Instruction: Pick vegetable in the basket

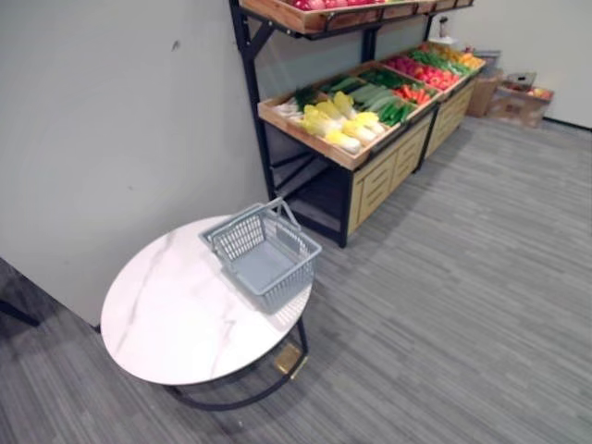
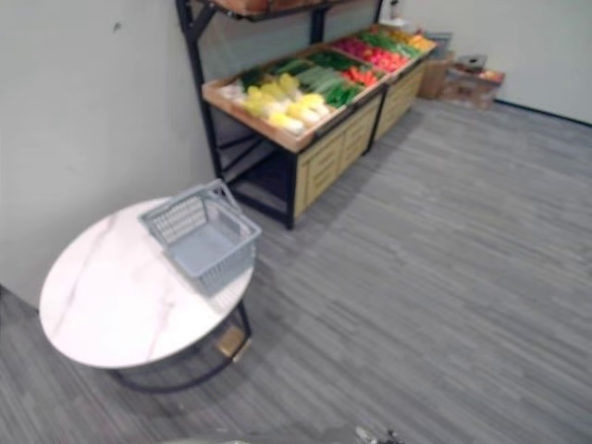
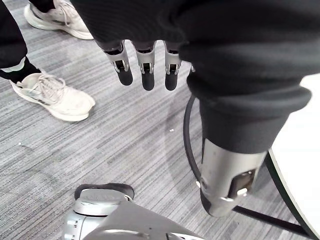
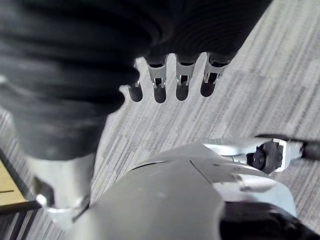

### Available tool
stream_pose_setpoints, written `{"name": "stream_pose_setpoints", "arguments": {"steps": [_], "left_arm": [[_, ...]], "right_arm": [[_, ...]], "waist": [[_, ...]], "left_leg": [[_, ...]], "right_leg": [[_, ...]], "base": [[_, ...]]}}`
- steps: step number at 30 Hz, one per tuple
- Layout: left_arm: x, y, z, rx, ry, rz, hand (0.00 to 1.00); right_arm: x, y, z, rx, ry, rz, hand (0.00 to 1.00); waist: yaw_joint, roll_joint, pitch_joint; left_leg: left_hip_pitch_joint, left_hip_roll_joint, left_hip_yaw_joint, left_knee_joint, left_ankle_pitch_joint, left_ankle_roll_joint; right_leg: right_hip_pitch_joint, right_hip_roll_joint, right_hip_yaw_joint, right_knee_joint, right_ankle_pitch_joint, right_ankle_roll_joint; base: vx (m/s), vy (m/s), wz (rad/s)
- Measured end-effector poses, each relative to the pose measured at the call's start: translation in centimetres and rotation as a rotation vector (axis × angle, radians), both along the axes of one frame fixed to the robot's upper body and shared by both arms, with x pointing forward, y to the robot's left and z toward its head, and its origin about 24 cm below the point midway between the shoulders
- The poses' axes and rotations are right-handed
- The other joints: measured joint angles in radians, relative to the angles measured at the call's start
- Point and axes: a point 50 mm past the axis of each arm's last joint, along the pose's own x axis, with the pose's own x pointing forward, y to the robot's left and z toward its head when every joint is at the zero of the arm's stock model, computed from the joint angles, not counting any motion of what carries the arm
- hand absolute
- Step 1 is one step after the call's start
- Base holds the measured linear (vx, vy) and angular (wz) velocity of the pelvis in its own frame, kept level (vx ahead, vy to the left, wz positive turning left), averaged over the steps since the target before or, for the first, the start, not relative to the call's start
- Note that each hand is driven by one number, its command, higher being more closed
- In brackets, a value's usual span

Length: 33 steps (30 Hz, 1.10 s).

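On the round white marble desk (image 1: 166, 324), the grey plastic mesh basket (image 1: 264, 252) stands empty; yellow and green vegetables (image 1: 340, 118) beyond the basket await picking. I read the left hand (image 3: 145, 70) and right hand (image 4: 170, 82) fingers as straight, holding nothing.

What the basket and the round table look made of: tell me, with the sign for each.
Basket: probably moulded plastic, matte grey; the walls are an even fine lattice with a thick rim. Round table: top looks like white marble with grey veins, smooth and faintly glossy; real stone or printed laminate, cannot tell. Its frame looks like black-painted metal tube.
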Motion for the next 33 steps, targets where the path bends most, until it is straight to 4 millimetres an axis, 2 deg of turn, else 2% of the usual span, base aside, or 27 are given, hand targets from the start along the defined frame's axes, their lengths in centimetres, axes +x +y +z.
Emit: {"name": "stream_pose_setpoints", "arguments": {"steps": [1, 2, 3, 4, 6, 8, 9, 10, 11, 13, 15, 18, 27, 28, 29, 30, 31, 33], "left_arm": [[0.3, 0.0, 0.0, 0.000, -0.008, -0.002, 0.00], [0.9, -0.1, 0.0, -0.001, -0.021, -0.009, 0.00], [1.6, -0.2, 0.1, -0.003, -0.037, -0.016, 0.00], [1.9, -0.2, 0.1, -0.003, -0.043, -0.018, 0.00], [2.5, -0.2, 0.2, -0.003, -0.070, 0.024, 0.00], [2.6, -0.3, 0.2, -0.007, -0.087, 0.069, 0.00], [2.6, -0.7, 0.1, -0.019, -0.088, 0.084, 0.00], [2.5, -1.3, 0.0, -0.031, -0.090, 0.090, 0.00], [2.5, -1.6, 0.0, -0.040, -0.090, 0.102, 0.00], [2.2, -1.7, -0.1, -0.047, -0.086, 0.123, 0.00], [2.1, -1.8, -0.1, -0.050, -0.085, 0.127, 0.00], [2.3, -1.9, -0.1, -0.051, -0.085, 0.093, 0.00], [2.6, -1.7, -0.1, -0.035, -0.073, -0.014, 0.00], [2.6, -1.5, 0.0, -0.030, -0.069, -0.036, 0.00], [2.6, -1.6, 0.0, -0.031, -0.068, -0.041, 0.00], [2.6, -1.6, 0.0, -0.033, -0.068, -0.038, 0.00], [2.4, -1.6, -0.1, -0.031, -0.064, -0.031, 0.00], [2.1, -1.6, -0.1, -0.026, -0.056, -0.027, 0.00]], "right_arm": [[0.2, 0.1, 0.0, -0.005, 0.001, 0.025, 0.00], [0.4, 0.1, 0.1, -0.011, -0.001, 0.055, 0.00], [0.6, 0.1, 0.1, -0.017, 0.001, 0.085, 0.00], [0.7, 0.2, 0.1, -0.019, 0.001, 0.099, 0.00], [0.8, 0.4, 0.1, -0.023, 0.003, 0.139, 0.00], [0.9, 0.7, 0.1, -0.021, 0.001, 0.165, 0.00], [0.9, 0.6, 0.1, -0.028, 0.008, 0.204, 0.00], [1.3, 0.2, 0.3, -0.043, -0.002, 0.235, 0.00], [1.6, -0.1, 0.4, -0.052, -0.009, 0.246, 0.00], [2.0, -0.4, 0.6, -0.065, -0.019, 0.264, 0.00], [1.9, -0.4, 0.6, -0.066, -0.012, 0.282, 0.00], [2.0, -0.2, 0.6, -0.064, -0.017, 0.297, 0.00], [1.8, -0.5, 0.4, -0.064, 0.004, 0.280, 0.00], [1.8, -0.6, 0.5, -0.067, 0.003, 0.280, 0.00], [1.8, -0.6, 0.5, -0.066, 0.003, 0.280, 0.00], [1.7, -0.6, 0.4, -0.069, 0.007, 0.278, 0.00], [1.7, -0.7, 0.5, -0.072, 0.004, 0.278, 0.00], [2.1, -0.8, 0.6, -0.078, -0.011, 0.276, 0.00]], "waist": [[0.000, 0.001, 0.000], [0.000, 0.003, 0.001], [0.002, 0.005, 0.001], [0.000, 0.006, 0.002], [-0.006, 0.006, 0.001], [-0.012, 0.002, 0.001], [-0.008, 0.017, -0.001], [0.000, 0.036, -0.006], [0.005, 0.047, -0.008], [-0.001, 0.062, -0.002], [-0.001, 0.063, -0.001], [0.000, 0.056, 0.000], [-0.007, 0.057, 0.009], [-0.024, 0.057, 0.018], [-0.026, 0.061, 0.021], [-0.027, 0.068, 0.034], [-0.026, 0.071, 0.034], [-0.025, 0.073, 0.032]], "left_leg": [[0.004, 0.003, -0.011, -0.011, 0.004, -0.004], [0.016, 0.011, -0.021, -0.029, 0.011, -0.015], [0.022, 0.017, -0.038, -0.046, 0.016, -0.020], [0.023, 0.020, -0.048, -0.049, 0.017, -0.021], [0.036, 0.018, -0.100, -0.062, 0.014, -0.032], [0.047, 0.013, -0.145, -0.062, 0.003, -0.050], [0.053, 0.029, -0.168, -0.064, 0.001, -0.060], [0.053, 0.051, -0.186, -0.081, 0.006, -0.078], [0.053, 0.061, -0.195, -0.087, 0.012, -0.085], [0.061, 0.088, -0.216, -0.128, 0.057, -0.126], [0.070, 0.104, -0.229, -0.129, 0.070, -0.138], [0.064, 0.103, -0.239, -0.105, 0.088, -0.132], [0.014, 0.090, -0.239, -0.071, 0.096, -0.120], [-0.007, 0.096, -0.210, -0.064, 0.090, -0.107], [-0.008, 0.102, -0.193, -0.064, 0.084, -0.103], [-0.005, 0.126, -0.102, -0.053, 0.059, -0.081], [-0.009, 0.150, -0.025, -0.046, 0.056, -0.080], [-0.029, 0.145, -0.001, -0.046, 0.057, -0.080]], "right_leg": [[-0.002, 0.016, -0.021, -0.063, -0.013, -0.004], [-0.001, 0.053, -0.029, -0.218, -0.014, 0.000], [0.005, 0.089, -0.008, -0.394, 0.000, 0.019], [0.012, 0.104, 0.009, -0.465, 0.010, 0.025], [0.032, 0.138, 0.106, -0.651, 0.084, 0.029], [0.060, 0.124, 0.080, -0.671, 0.165, 0.028], [0.084, 0.132, 0.043, -0.676, 0.196, 0.043], [0.092, 0.146, 0.012, -0.683, 0.182, 0.023], [0.095, 0.155, -0.002, -0.691, 0.180, 0.020], [0.131, 0.173, -0.071, -0.721, 0.170, 0.003], [0.172, 0.186, -0.103, -0.730, 0.162, -0.010], [0.210, 0.188, -0.145, -0.750, 0.159, -0.015], [0.225, 0.185, -0.175, -0.799, 0.150, -0.011], [0.229, 0.174, -0.206, -0.798, 0.149, -0.013], [0.231, 0.173, -0.212, -0.797, 0.149, -0.013], [0.242, 0.169, -0.226, -0.793, 0.150, -0.012], [0.246, 0.162, -0.233, -0.795, 0.157, -0.001], [0.238, 0.150, -0.229, -0.808, 0.164, 0.009]], "base": [[0.17, 0.013, 0.16], [0.17, -0.037, 0.24], [0.19, -0.051, 0.33], [0.21, -0.089, 0.47], [0.27, -0.174, 0.76], [0.28, -0.249, 0.87], [0.29, -0.276, 0.81], [0.27, -0.274, 0.67], [0.25, -0.261, 0.67], [0.21, -0.244, 0.76], [0.13, -0.180, 0.66], [0.06, -0.096, 0.48], [-0.09, 0.015, 0.17], [-0.18, 0.048, 0.53], [-0.20, 0.087, 0.54], [-0.15, 0.084, 0.36], [-0.13, 0.082, 0.35], [-0.08, 0.089, 0.25]]}}
